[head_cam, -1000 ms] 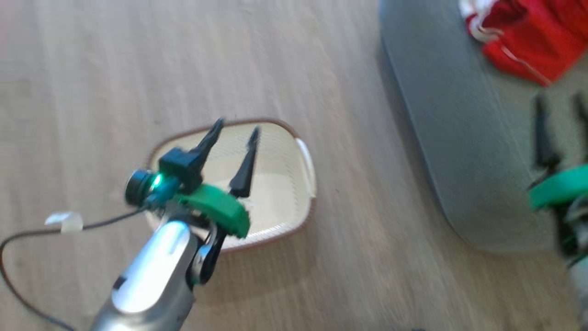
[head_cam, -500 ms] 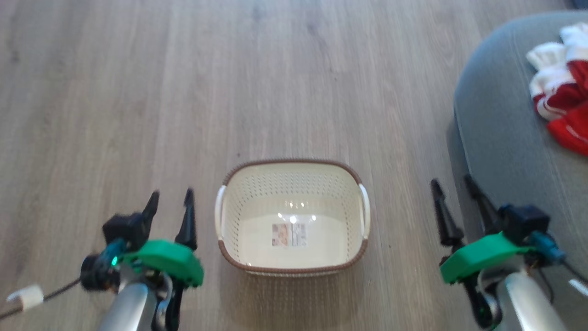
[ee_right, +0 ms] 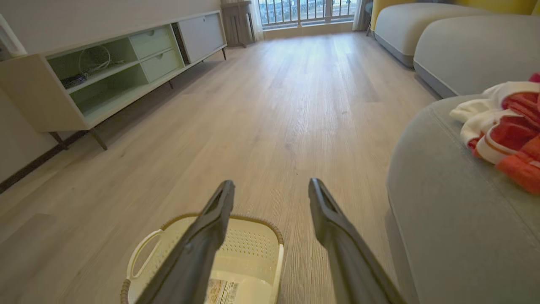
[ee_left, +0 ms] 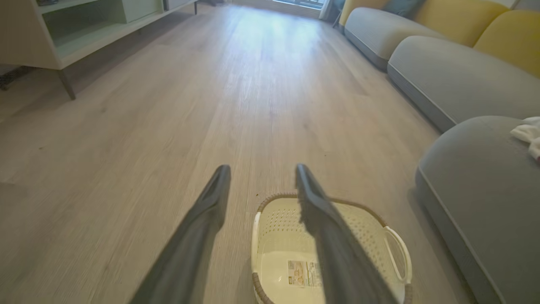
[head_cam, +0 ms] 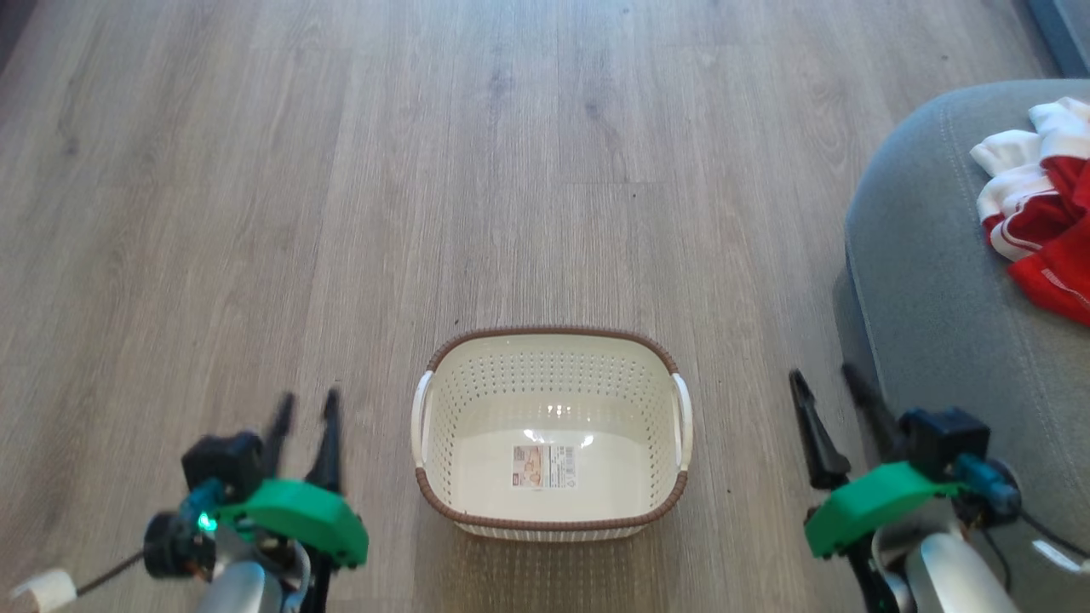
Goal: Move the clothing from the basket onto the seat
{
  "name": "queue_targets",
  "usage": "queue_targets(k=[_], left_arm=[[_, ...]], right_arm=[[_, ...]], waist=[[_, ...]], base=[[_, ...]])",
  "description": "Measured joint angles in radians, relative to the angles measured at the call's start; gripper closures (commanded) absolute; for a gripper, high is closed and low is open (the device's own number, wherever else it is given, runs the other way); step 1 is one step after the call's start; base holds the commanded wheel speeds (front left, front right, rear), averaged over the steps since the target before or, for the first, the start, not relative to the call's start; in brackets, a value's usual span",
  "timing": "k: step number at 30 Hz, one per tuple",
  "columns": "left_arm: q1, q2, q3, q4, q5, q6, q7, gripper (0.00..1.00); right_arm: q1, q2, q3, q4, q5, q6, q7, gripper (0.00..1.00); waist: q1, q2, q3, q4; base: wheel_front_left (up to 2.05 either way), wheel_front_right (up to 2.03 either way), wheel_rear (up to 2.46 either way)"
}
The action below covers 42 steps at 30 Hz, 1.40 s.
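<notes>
Head view, biggest thing first: wood-look floor (head_cam: pixel 341 170) all over, with the grey seat (head_cam: pixel 928 358) bulging in on the right. The basket (head_cam: pixel 545 335) sits on the floor between the two arms, near the seat but not touching it. It looks empty, just a bare cream bottom. The clothing (head_cam: pixel 1043 230) is up on the seat, a red and white heap running off the picture's right edge, so I'd call the job pretty much done.

Left gripper (head_cam: pixel 308 397) hangs just left of the basket, fingers parted, nothing between them. Right gripper (head_cam: pixel 820 372) is in the gap between basket and seat, fingers spread, also empty. Both wrist views agree.

What could go wrong: the right gripper is close to the seat's rounded edge, so a careless swing could scrape the upholstery, or snag a sleeve and drag the heap onto the floor. The basket looks light, so a bump from either arm would probably send it skidding.

Smallest bit: a label (head_cam: pixel 544 466) stuck on the basket bottom, with a small picture and some print. Way too tiny to read, no brand I can make out.
</notes>
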Motion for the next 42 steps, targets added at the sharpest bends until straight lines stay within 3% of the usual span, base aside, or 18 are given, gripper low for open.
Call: queue_targets(k=[6,42], left_arm=[[0.043,-0.003,0.001,0.045,-0.033,-0.001,0.018,1.0],[0.041,-0.015,0.059,0.002,-0.398,-0.046,0.115,1.0]], right_arm=[[0.041,0.0,0.0,0.041,0.036,0.0,0.012,1.0],[0.039,0.013,-0.06,-0.004,0.43,0.0,0.113,1.0]], waist=[[0.0001,0.0,-0.002,-0.001],[0.0002,0.0,-0.015,-0.01]], base=[[0.0,0.0,0.0],[0.0,0.0,0.0]])
